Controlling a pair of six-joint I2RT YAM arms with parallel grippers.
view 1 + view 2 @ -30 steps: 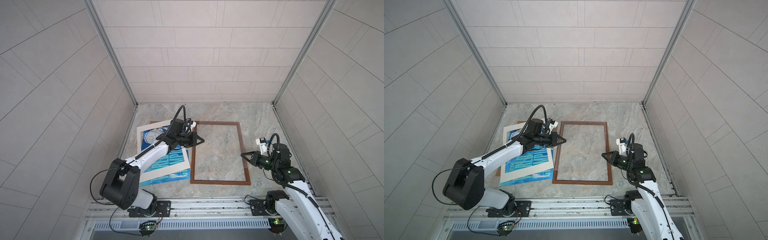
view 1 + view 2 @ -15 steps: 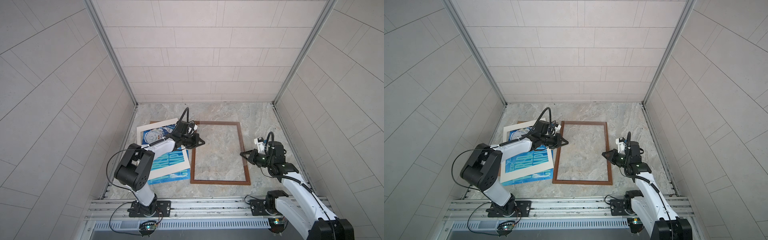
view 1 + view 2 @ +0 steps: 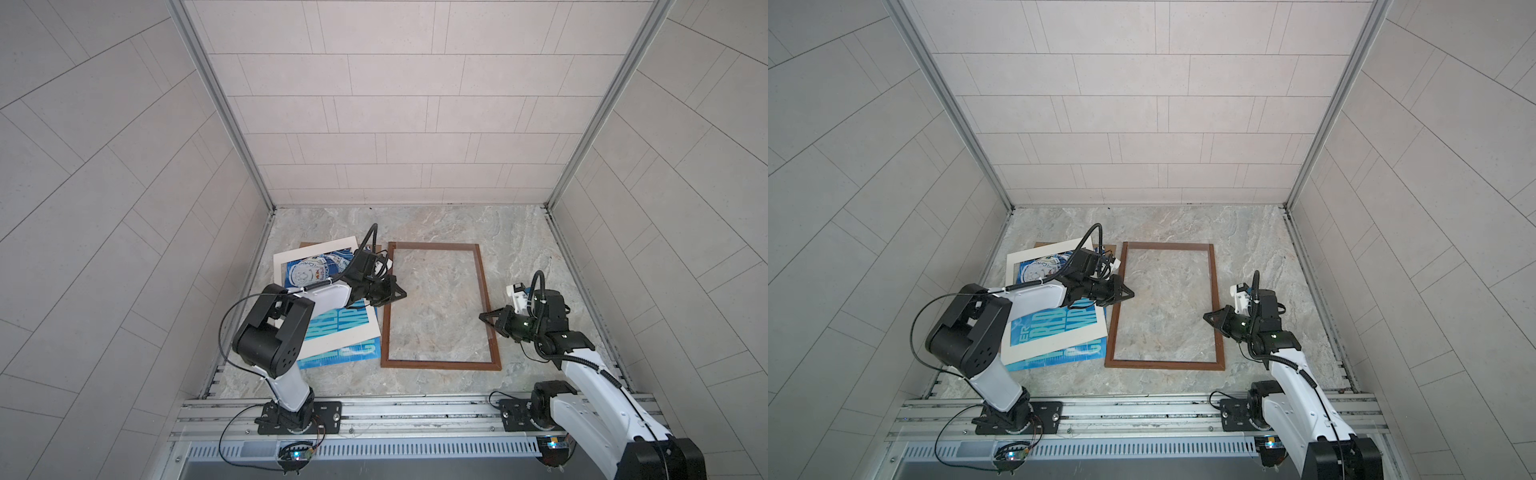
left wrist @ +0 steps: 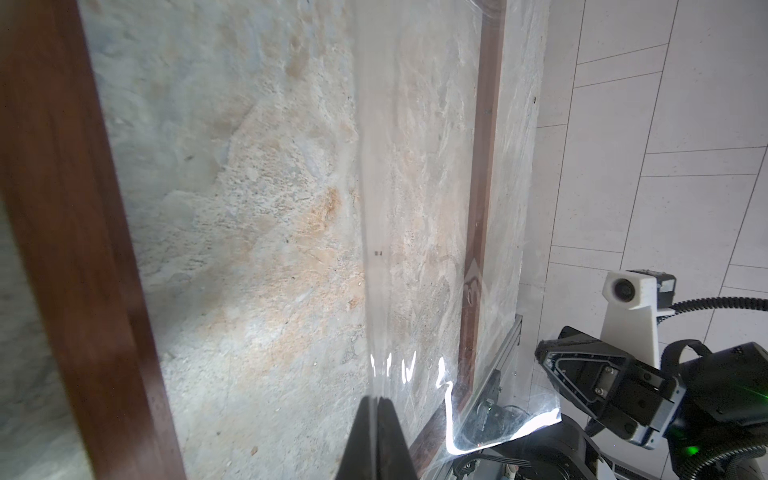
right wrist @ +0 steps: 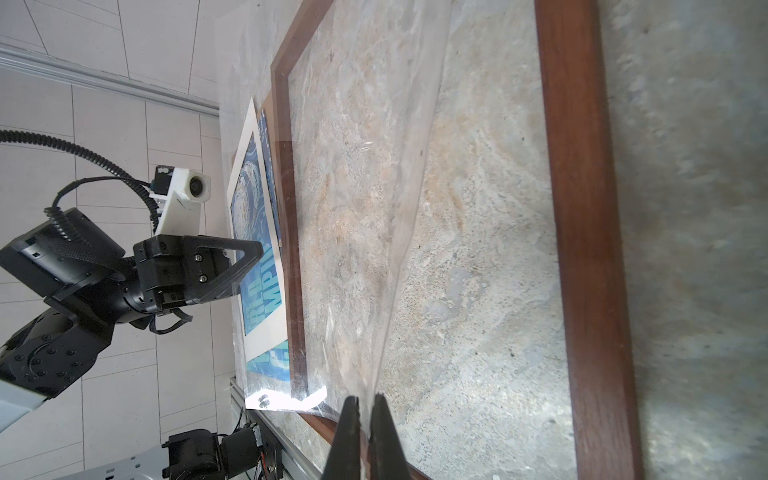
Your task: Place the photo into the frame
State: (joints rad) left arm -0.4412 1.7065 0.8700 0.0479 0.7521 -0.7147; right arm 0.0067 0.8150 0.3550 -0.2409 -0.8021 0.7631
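Note:
The dark-brown frame (image 3: 440, 365) (image 3: 1165, 365) lies flat on the marble floor, and only floor shows inside it. To its left lies the blue photo (image 3: 345, 355) (image 3: 1067, 353) (image 5: 266, 291), mostly covered by a white mat. A clear sheet (image 5: 353, 208) (image 4: 498, 415) hangs over the frame between both grippers; it barely shows in the top views. My left gripper (image 3: 403, 294) (image 3: 1131, 294) (image 4: 377, 401) is shut on one edge above the frame's left rail (image 4: 75, 249). My right gripper (image 3: 482, 316) (image 3: 1205, 316) (image 5: 364, 399) is shut on the opposite edge over the right rail (image 5: 582, 249).
The white mat (image 3: 316, 253) (image 3: 1050, 245) lies askew on the photo, with a brown backing board (image 3: 305, 245) poking out beneath at the back. Tiled walls close in on three sides. A metal rail (image 3: 415, 411) carrying both arm bases runs along the front.
Both grippers have shifted slightly toward the front with the clear sheet still held. The left arm's elbow has swung to a new pose.

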